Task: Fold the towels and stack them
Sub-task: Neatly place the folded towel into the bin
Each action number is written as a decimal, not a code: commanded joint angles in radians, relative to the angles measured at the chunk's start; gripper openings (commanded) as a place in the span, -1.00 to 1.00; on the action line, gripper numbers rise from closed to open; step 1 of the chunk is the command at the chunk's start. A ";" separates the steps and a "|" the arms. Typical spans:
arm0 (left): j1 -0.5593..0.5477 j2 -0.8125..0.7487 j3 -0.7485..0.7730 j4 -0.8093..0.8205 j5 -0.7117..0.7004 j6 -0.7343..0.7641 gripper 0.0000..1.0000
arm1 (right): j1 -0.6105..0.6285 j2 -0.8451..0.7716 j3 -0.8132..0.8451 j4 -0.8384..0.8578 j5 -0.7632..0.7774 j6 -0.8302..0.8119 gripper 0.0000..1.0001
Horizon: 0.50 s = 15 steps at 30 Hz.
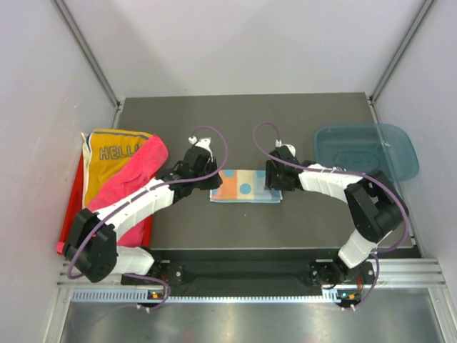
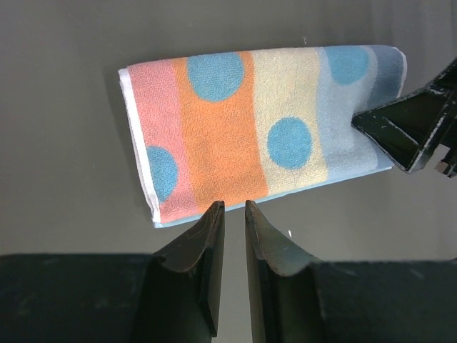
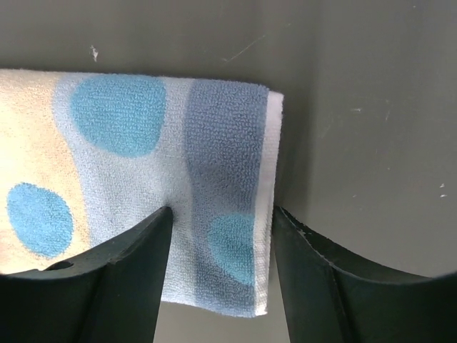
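Observation:
A folded towel, light blue with orange, pink and cream bands and blue dots, lies flat on the dark table between both arms. My left gripper is at its left end. In the left wrist view its jaws are open by a narrow gap with nothing between them, tips at the towel's near edge. My right gripper is open wide and straddles the right end of the towel. One finger is over the cloth, the other just past the white hem. A yellow "HELLO" towel and a hot pink towel lie unfolded on the left.
The yellow and pink towels lie on a red tray at the table's left edge. A translucent teal bin stands at the right rear. White walls close in both sides and the back. The right gripper's finger shows in the left wrist view.

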 commanded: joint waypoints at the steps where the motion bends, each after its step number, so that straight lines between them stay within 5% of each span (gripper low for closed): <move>1: -0.004 -0.057 -0.005 0.023 0.001 -0.002 -0.54 | 0.030 0.034 0.037 -0.026 0.035 0.022 0.15; 6: -0.005 -0.116 -0.002 -0.003 0.002 -0.001 -0.54 | 0.051 0.063 0.047 -0.049 0.063 0.033 -0.07; 13: -0.007 -0.224 0.026 -0.069 0.008 0.007 -0.53 | 0.070 0.093 0.112 -0.135 0.112 0.022 -0.97; 15: -0.007 -0.264 0.035 -0.092 0.010 0.011 -0.53 | 0.071 0.086 0.127 -0.158 0.153 0.015 -0.99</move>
